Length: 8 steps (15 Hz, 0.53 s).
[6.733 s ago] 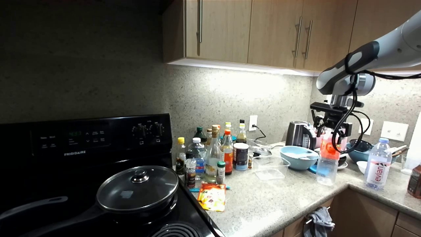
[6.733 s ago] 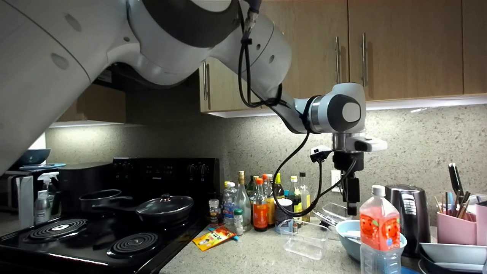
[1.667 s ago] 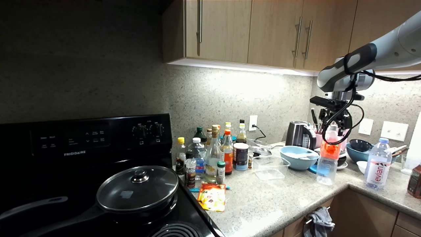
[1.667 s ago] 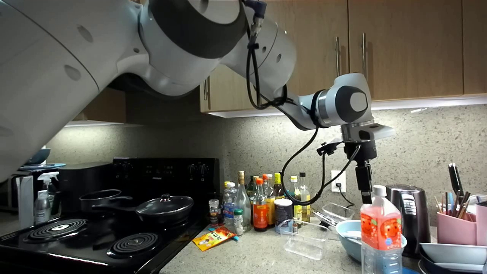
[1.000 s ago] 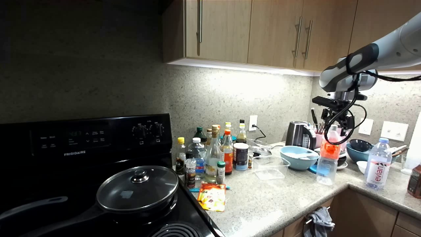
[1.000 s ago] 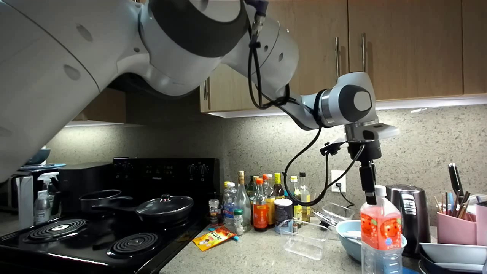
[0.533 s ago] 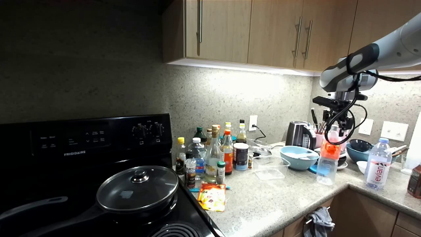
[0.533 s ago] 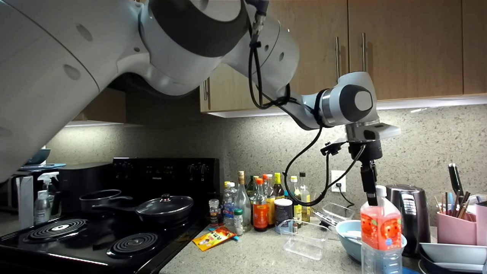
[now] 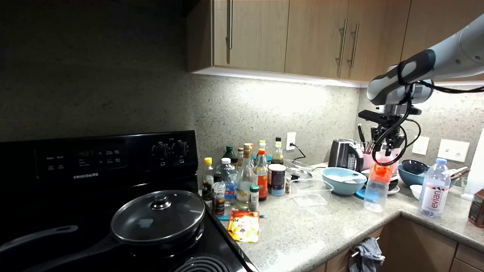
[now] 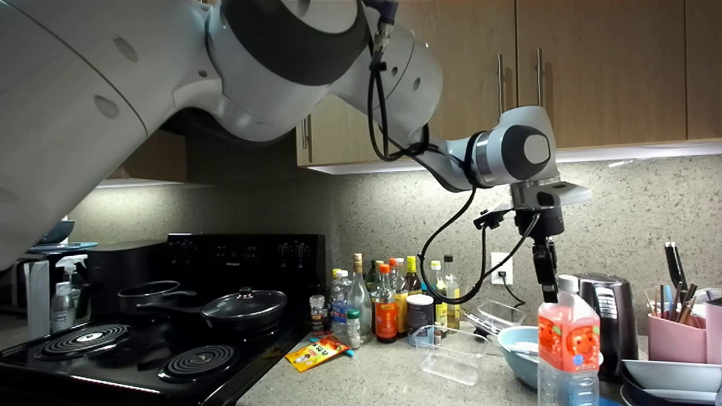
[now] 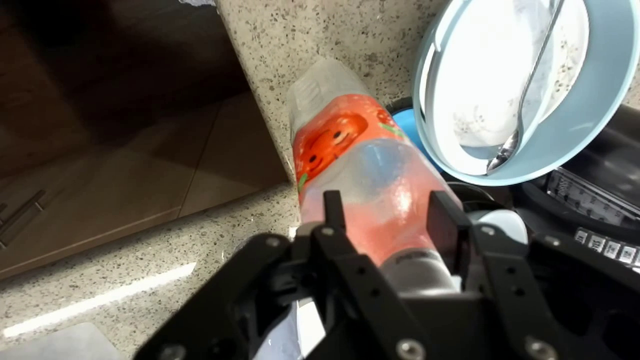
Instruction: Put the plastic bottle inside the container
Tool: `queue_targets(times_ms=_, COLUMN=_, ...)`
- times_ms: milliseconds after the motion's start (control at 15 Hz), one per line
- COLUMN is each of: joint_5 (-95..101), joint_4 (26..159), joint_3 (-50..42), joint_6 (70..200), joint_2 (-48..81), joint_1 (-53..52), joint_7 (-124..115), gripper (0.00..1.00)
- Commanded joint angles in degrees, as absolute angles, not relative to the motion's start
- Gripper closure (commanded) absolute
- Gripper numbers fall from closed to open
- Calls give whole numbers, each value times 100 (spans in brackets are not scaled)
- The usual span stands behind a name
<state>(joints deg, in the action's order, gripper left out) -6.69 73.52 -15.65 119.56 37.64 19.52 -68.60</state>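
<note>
The plastic bottle (image 9: pixel 379 173), see-through with a pinkish upper part and an orange-red label, stands on the counter in both exterior views. My gripper (image 10: pixel 551 296) points down at its top, beside the cap. In the wrist view the gripper (image 11: pixel 387 196) has its two fingers on either side of the bottle's (image 11: pixel 327 142) neck and shoulder. The jaws are partly closed; whether both fingers press on the bottle I cannot tell. A low, clear plastic container (image 9: pixel 311 199) rests on the counter left of the bottle, apart from it; it is also in an exterior view (image 10: pixel 450 367).
A light blue bowl (image 9: pixel 345 182) with a white dish and spoon sits close beside the bottle. An evian bottle (image 9: pixel 434 192) stands to its right. Behind are a kettle (image 10: pixel 606 321) and pink utensil holder (image 10: pixel 677 338). The counter's front edge (image 9: pixel 355 241) runs near the bottle.
Over several seconds my gripper has moved to the bottle's top. In the last half second its fingers have drawn nearer each other, and the bottle has shifted slightly right in an exterior view.
</note>
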Motion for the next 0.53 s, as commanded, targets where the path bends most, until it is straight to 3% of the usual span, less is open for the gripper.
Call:
queue_targets(times_ms=0, joint_5=-669, joint_4=7352, joint_3=-1565, joint_6=11956, joint_2=3764, joint_1=1952, joint_7=-6860, gripper=45)
queue_targets(times_ms=67, joint_5=-682, joint_4=7362, joint_3=-1549, joint_6=11971, joint_2=3753, joint_1=1960, joint_7=-6818, gripper=14)
queue_targets(times_ms=200, joint_5=-695, joint_4=7375, joint_3=-1535, joint_6=12004, joint_2=3725, joint_1=1958, joint_7=-6783, gripper=3)
queue_targets(times_ms=467, joint_5=-718, joint_4=7340, joint_3=-1538, joint_6=12017, joint_2=3728, joint_1=1970, joint_7=-6781, gripper=0)
